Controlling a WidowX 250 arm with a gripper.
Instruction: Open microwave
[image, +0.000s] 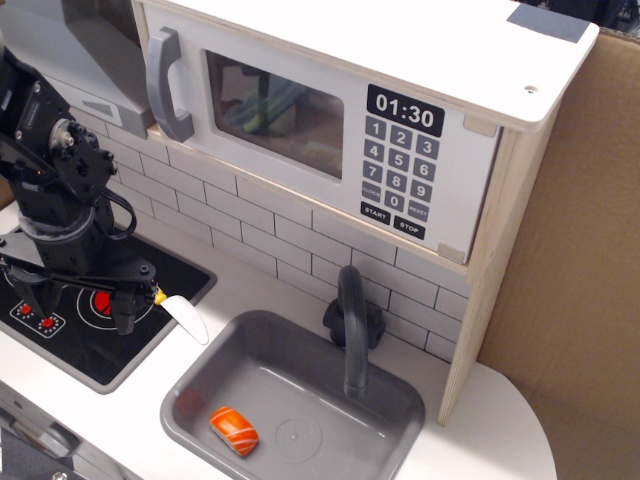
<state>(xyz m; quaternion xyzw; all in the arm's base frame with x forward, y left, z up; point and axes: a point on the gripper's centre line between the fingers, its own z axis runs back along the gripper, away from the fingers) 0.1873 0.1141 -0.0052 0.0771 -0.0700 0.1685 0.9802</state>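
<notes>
Overhead, the microwave is sitting along the top of the toy kitchen, its white door lying flush and closed; a grey bar handle is standing at the door's left edge, a clear window beside it, and a black clock reading 01:30 above a grey keypad to the right. White brick-pattern tiling is running beneath it, with brown cardboard standing at the right. Below, a grey sink is holding an orange sushi piece in front of a dark faucet. At the left, the black gripper is hanging over the stovetop, well below the handle, fingers spread wide, empty, beside a small white knife.
</notes>
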